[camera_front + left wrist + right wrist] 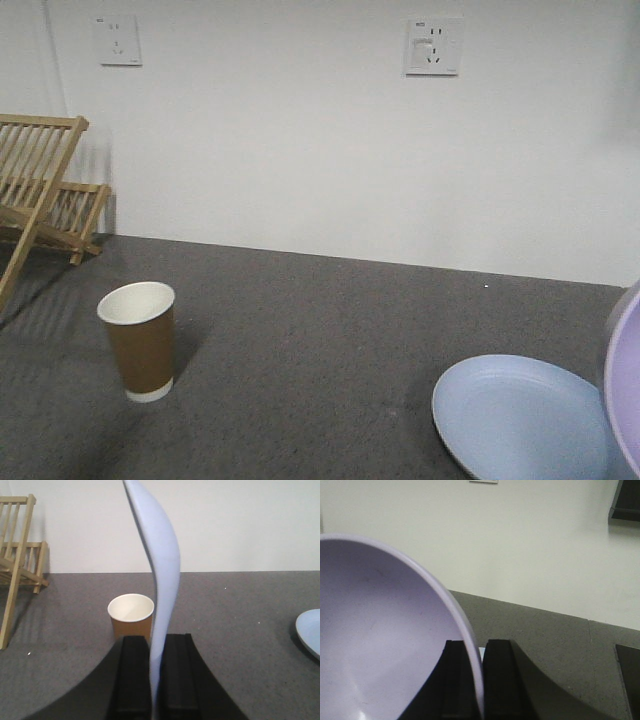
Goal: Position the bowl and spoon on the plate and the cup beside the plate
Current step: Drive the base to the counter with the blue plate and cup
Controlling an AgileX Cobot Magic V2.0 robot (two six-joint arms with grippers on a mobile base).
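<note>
In the left wrist view my left gripper [156, 639] is shut on the handle of the pale blue spoon [162, 565], which stands upright above the jaws. Just beyond it, the brown paper cup [131, 615] stands upright on the grey table. In the right wrist view my right gripper [475, 645] is shut on the rim of the lilac bowl [380, 640], held tilted on edge. The front view shows the cup [140, 340] at the left, the pale-blue plate [520, 415] flat at the lower right, and the bowl [625, 390] hanging at the right edge above it. Neither gripper shows there.
A wooden drying rack [40, 200] stands at the back left against the white wall, also seen as the rack [17, 565] in the left wrist view. The plate's edge [310, 632] shows far right of the left gripper. Dark grey tabletop [320, 330] lies between cup and plate.
</note>
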